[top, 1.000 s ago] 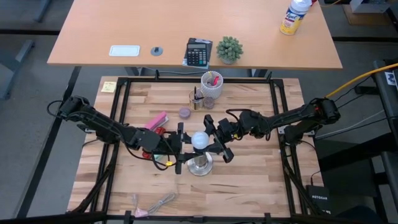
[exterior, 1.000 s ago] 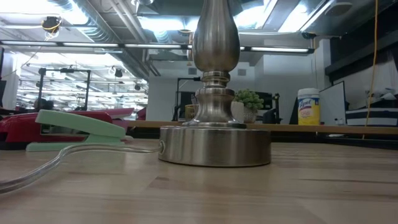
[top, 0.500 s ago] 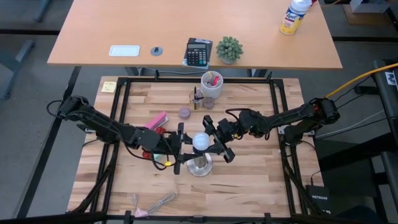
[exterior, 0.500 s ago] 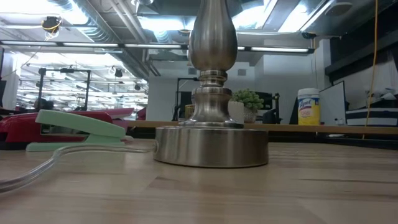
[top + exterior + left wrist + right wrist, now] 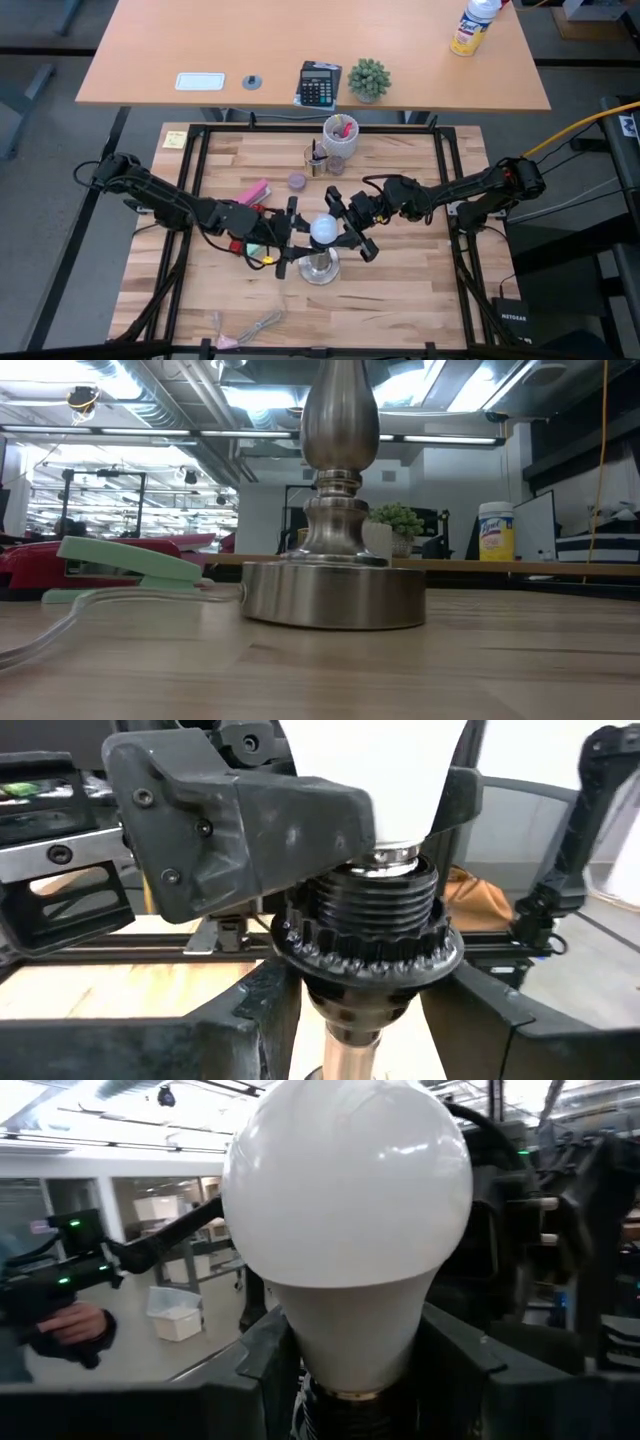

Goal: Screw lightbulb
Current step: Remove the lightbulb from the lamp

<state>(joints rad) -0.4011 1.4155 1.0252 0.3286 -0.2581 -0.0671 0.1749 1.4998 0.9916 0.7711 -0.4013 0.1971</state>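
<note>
A silvery lamp stand (image 5: pixel 335 595) rests on its round base near the table's middle (image 5: pixel 320 268). At its top is a black ribbed socket (image 5: pixel 375 915) with the white lightbulb (image 5: pixel 322 230) upright in it, the bulb's base inside the collar. My left gripper (image 5: pixel 290 245) reaches in level from the table's left and is shut on the stand just under the socket. My right gripper (image 5: pixel 350 232) comes from the right and is shut on the lightbulb (image 5: pixel 345 1210). My left gripper pinches the stand's narrow neck (image 5: pixel 355 1020) just below the socket collar between its two fingers, coming in level from the table's left. The stand is upright with its base on the table. My right gripper pinches the lightbulb's tapering lower part (image 5: pixel 345 1350), below the round globe, one finger on each side. It comes from the table's right, slanting slightly upward. The bulb stands upright with its base in the socket.
A green stapler (image 5: pixel 130 560) and a red one lie just left of the stand, with a clear cord (image 5: pixel 40 635) trailing toward the near edge. A white cup (image 5: pixel 340 135) and small items stand at the far middle. A pink-handled tool (image 5: pixel 245 328) lies behind the staplers.
The lamp stand's base has slid a little toward the table's left edge, staying upright. My left gripper has swung slightly about its wrist while keeping its hold. My right gripper has stayed in place on the bulb.
</note>
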